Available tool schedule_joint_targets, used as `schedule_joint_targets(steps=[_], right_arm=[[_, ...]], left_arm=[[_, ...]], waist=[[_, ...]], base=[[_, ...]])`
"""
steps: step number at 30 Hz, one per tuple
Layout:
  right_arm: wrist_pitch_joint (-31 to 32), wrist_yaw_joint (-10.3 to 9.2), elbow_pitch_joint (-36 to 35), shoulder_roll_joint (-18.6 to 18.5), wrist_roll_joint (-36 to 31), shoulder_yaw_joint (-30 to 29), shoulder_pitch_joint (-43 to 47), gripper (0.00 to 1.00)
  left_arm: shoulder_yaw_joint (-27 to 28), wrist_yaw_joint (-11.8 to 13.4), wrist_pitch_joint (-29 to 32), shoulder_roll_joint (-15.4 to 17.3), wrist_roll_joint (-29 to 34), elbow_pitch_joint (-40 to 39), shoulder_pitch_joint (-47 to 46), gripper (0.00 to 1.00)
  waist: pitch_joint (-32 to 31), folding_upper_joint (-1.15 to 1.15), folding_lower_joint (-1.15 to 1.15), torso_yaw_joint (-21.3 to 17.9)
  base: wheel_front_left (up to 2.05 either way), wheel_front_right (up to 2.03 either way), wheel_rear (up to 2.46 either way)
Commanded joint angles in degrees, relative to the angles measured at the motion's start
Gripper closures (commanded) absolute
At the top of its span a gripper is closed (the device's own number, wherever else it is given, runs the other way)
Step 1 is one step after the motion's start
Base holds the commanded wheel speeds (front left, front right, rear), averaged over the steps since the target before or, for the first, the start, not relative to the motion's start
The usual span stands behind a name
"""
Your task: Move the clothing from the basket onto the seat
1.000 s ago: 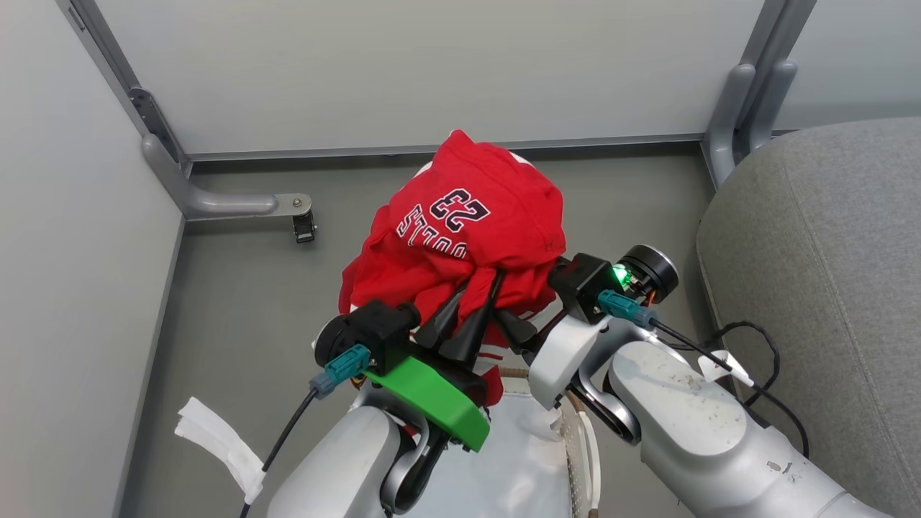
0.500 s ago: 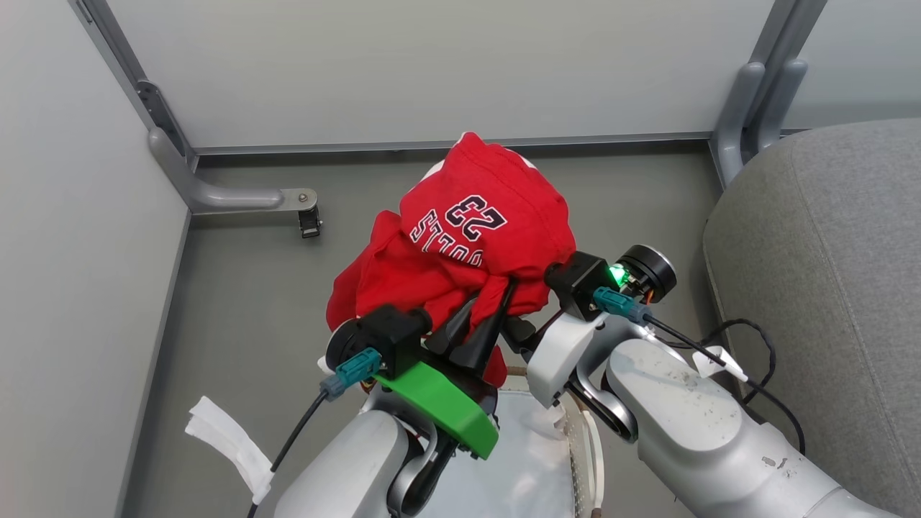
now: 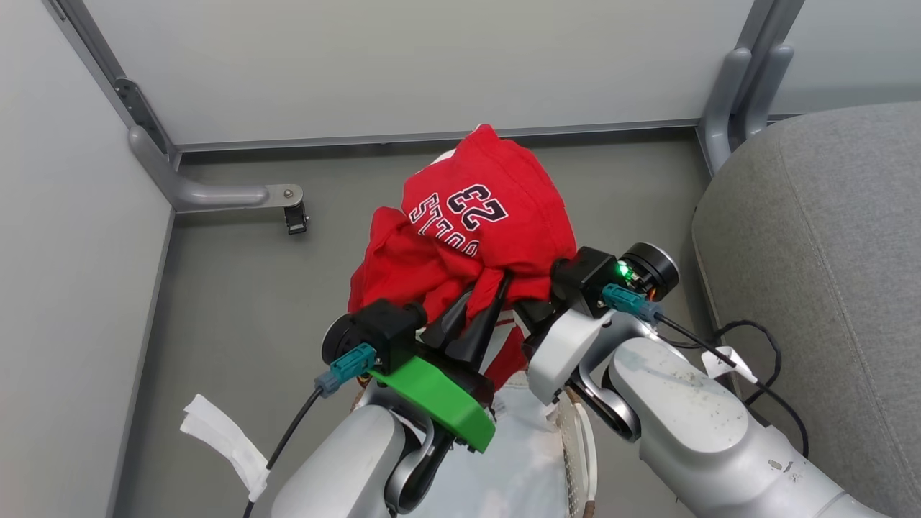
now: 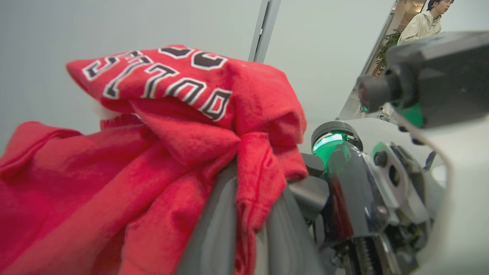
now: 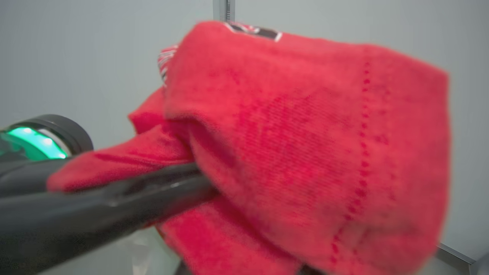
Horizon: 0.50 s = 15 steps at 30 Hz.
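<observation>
As left tool (image 3: 486,288) pinches it, one jersey (image 3: 496,230) hangs over one basket (image 3: 580,434).

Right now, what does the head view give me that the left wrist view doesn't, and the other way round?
Head view: the grey seat cushion to the right, the laundry basket below the arms. Left wrist view: a person in the background. Both: the red jersey held up, a fold pinched in the left gripper, and the right wrist's green light.
</observation>
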Motion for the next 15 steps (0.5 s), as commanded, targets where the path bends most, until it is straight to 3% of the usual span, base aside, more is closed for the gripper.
schedule_joint_targets(steps=[1,11,13,14,15], right_arm=[[-0.3,-0.08,-1.0,-0.3,0.3,-0.9,0.3,1.00],[-0.3,-0.08,-2.8,-1.0,-1.1,-2.4,2.1,1.00],[-0.3,-0.08,-3.1,-1.1,-1.4,-2.5,2.2,1.00],[-0.3,-0.08,-3.3,-1.2,-1.4,-2.4,2.2,1.00],[-0.3,-0.08,-3.4,-1.2,-1.5,-2.4,2.2,1.00]], left_arm=[[0.0,-0.2,0.1,0.2,0.3,0.5,-0.1,1.00],[2.2,-0.2,0.1,0.3,2.2,-0.7,1.1,1.00],[2.5,-0.2,0.1,0.2,2.6,-0.9,1.3,0.74],[2.8,-0.2,0.1,0.3,3.0,-1.2,1.4,0.36],[2.9,-0.2,0.1,0.2,3.1,-1.4,1.4,0.17]], waist=[[0.1,0.00,0.00,0.1],[-0.1,0.00,0.00,0.2],[0.0,0.00,0.00,0.2],[0.0,0.00,0.00,0.2],[0.0,0.00,0.00,0.2]], base=[[0.00,0.00,0.00],[0.00,0.00,0.00],[0.00,0.00,0.00],[0.00,0.00,0.00],[0.00,0.00,0.00]])
